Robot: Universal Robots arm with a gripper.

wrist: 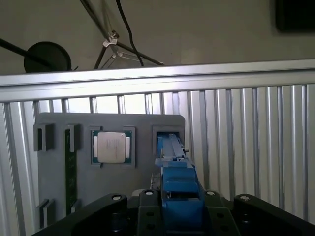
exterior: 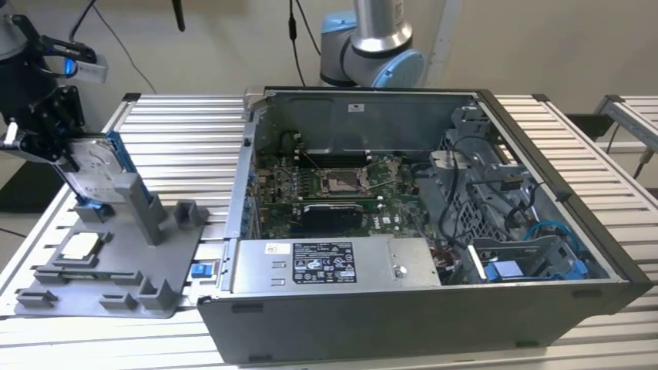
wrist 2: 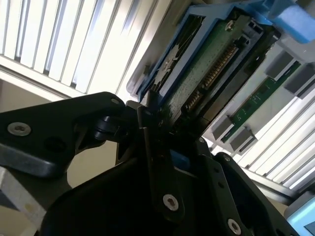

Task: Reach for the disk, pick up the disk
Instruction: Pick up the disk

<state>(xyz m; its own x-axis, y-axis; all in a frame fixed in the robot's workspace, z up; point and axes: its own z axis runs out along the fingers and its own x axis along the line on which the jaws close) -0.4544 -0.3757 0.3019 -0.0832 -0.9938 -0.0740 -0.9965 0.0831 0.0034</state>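
Gripper [exterior: 64,154] pinches upright disk [exterior: 98,166] (blue-framed) on grey fixture [exterior: 123,266]; power-supply label [exterior: 323,262] unreadable.

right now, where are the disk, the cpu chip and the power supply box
disk [wrist 2: 199,73], second wrist view, green circuit board face
cpu chip [wrist: 111,147], first wrist view, middle of silver lid
power supply box [exterior: 334,264], exterior view, label on its top face

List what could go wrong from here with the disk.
1. The disk stands on edge in a slot of the grey fixture; a tilted pull could jam it or drag the fixture.
2. The tool sits at its blue bracket; plastic may flex and slip.
3. A jolt could disturb the chip nearby.
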